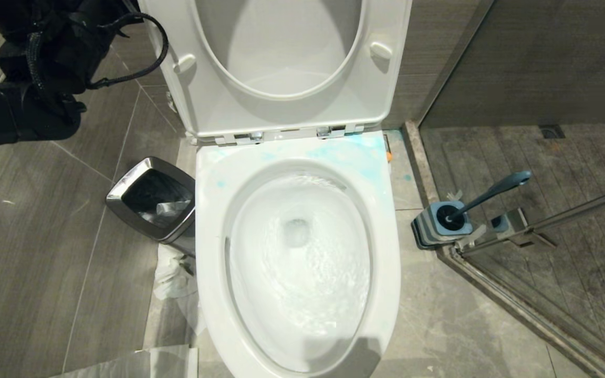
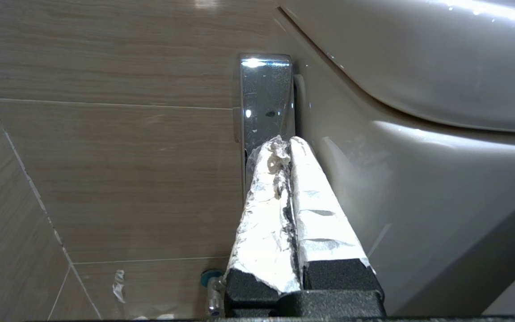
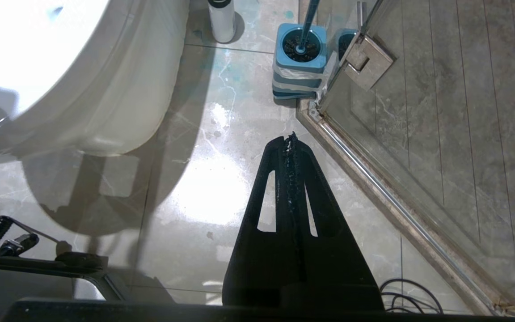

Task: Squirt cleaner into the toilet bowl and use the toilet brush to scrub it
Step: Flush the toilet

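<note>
pressing chrome flush lever, left tool together; toilet bowl swirling

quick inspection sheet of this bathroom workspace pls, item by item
surface: grey tiled floor, blue smears by the toilet base
toilet bowl: seat and lid up, water swirling, blue smears on the back rim
toilet brush: standing in its square striped base by the glass door
cleaner: white bottle upright on the floor beside the toilet, cap not visible
clutter: steel-rimmed waste bin, crumpled plastic below it
left gripper: shut, foil-wrapped, tips against the chrome flush lever
right gripper: shut, empty, hanging over the floor
cables: black loop on the left arm
surroundings: glass shower door
</note>
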`<state>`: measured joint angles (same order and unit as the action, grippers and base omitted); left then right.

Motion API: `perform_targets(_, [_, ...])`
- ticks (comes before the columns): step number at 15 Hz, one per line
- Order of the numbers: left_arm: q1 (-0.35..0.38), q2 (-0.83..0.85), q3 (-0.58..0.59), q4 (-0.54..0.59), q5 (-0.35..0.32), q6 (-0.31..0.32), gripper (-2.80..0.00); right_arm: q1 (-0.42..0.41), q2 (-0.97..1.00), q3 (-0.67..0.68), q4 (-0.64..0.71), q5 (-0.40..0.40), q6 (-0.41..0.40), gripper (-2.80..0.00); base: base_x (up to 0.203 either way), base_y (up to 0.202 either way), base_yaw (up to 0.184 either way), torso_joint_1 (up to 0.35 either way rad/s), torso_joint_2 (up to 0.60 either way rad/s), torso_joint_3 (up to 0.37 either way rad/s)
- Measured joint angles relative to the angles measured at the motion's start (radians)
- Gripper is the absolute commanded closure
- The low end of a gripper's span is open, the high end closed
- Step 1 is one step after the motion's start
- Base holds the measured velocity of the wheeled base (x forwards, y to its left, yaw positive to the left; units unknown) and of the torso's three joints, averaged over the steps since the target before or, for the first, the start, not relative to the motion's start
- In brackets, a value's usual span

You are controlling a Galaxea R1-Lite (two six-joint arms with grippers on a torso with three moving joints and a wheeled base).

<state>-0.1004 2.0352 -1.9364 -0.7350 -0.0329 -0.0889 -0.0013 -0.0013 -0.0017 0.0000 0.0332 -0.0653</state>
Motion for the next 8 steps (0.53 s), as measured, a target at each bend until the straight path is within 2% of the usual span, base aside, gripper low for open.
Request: perform_targets(8, [0.029,-0.214,-0.001,0.049,0.004,0.020,0.00,0.000,0.000,0.000,-0.001,0.000,0.000,0.00,0.000,0.000,0.000,0.000,0.00,0.000])
